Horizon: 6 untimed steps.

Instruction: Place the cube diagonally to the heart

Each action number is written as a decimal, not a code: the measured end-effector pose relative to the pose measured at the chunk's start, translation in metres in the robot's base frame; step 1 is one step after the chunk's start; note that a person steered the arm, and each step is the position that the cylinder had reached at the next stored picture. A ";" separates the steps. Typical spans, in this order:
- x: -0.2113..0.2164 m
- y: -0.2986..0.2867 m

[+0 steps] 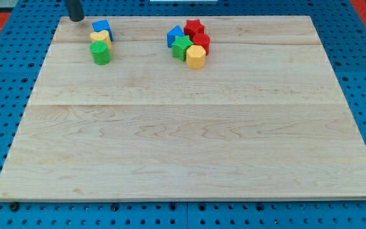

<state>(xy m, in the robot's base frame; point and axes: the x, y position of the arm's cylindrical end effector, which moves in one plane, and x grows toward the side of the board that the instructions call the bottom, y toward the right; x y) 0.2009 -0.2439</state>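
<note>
A blue cube (101, 27) sits near the board's top left. A yellow heart-shaped block (100, 38) touches it just below, and a green cylinder (100, 53) sits right below the yellow one. The three form a short column. My tip (76, 19) rests on the board's top-left corner, a little to the left of and slightly above the blue cube, apart from it. Only the lower end of the dark rod shows; the rest is cut off by the view's top.
A second cluster sits at top centre: a blue triangular block (174, 35), a red star (194, 27), a red block (201, 42), a green star (182, 47) and a yellow hexagon (196, 58). The wooden board (189, 140) lies on a blue perforated table.
</note>
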 end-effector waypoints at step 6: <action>0.053 0.101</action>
